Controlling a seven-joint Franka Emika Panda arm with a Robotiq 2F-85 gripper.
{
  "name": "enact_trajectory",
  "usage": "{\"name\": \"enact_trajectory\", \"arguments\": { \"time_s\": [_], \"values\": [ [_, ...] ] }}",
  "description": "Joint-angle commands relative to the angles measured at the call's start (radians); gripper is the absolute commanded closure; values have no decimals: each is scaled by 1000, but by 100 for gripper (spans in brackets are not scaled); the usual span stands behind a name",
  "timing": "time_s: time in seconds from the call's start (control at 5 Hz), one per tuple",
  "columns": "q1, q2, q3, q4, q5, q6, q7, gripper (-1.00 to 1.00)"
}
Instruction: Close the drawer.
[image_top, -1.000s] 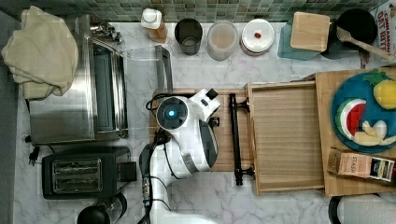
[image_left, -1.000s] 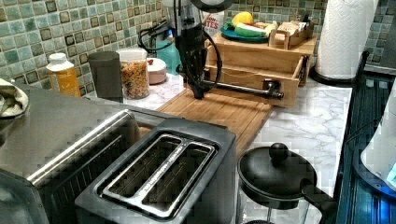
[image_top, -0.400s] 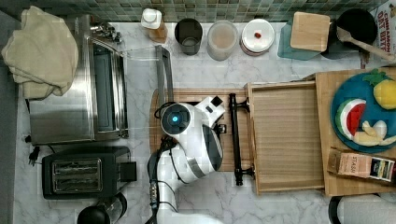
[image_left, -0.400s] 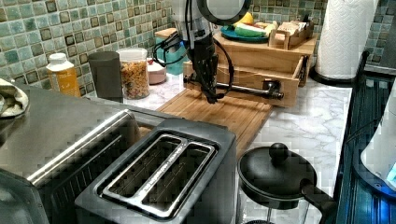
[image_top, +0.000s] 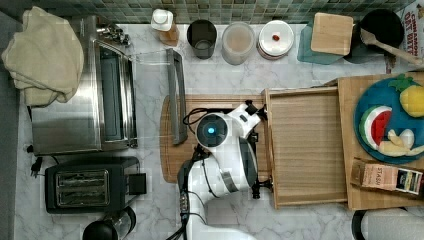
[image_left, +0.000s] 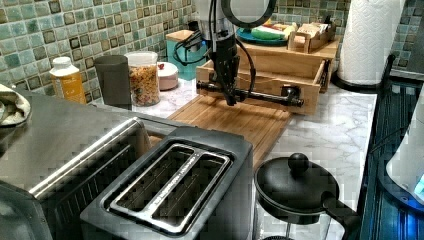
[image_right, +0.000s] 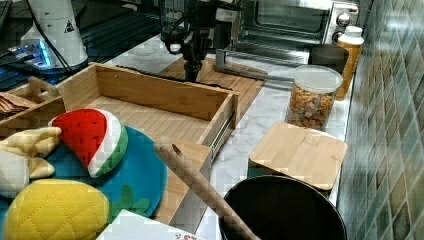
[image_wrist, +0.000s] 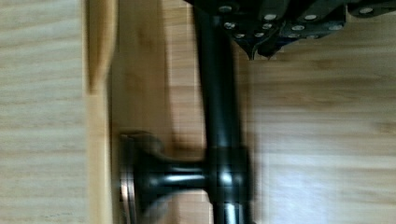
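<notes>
One tool (image_left: 229, 95) hanging fingers-down right at the black bar handle (image_left: 250, 95), touching or nearly touching it; spread or pressed together, cannot tell. Handle fixed on the front of the drawer (image_top: 307, 145), pulled well out of its wooden box (image_top: 350, 150). Drawer just to the top view's right of the tool, cutting board (image_left: 235, 117) underneath, marble surface (image_left: 325, 130) all round.

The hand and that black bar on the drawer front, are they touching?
Touching, it seems. In the left view the hand sits right against the black bar of the drawer, with no gap showing.
</notes>
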Motion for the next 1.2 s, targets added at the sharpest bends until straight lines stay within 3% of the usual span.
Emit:
{"name": "enact_trajectory", "arguments": {
  "time_s": [0.2,0.4,0.8,1.2],
  "values": [
    [-164,-61,-152,23,-99,29,-221,100],
    [-239,-7,-203,87,-83,89,-326,100],
    [-327,49,-310,180,-88,163,-514,100],
    [-354,104,-366,240,5,217,-634,100]
  ]
}}
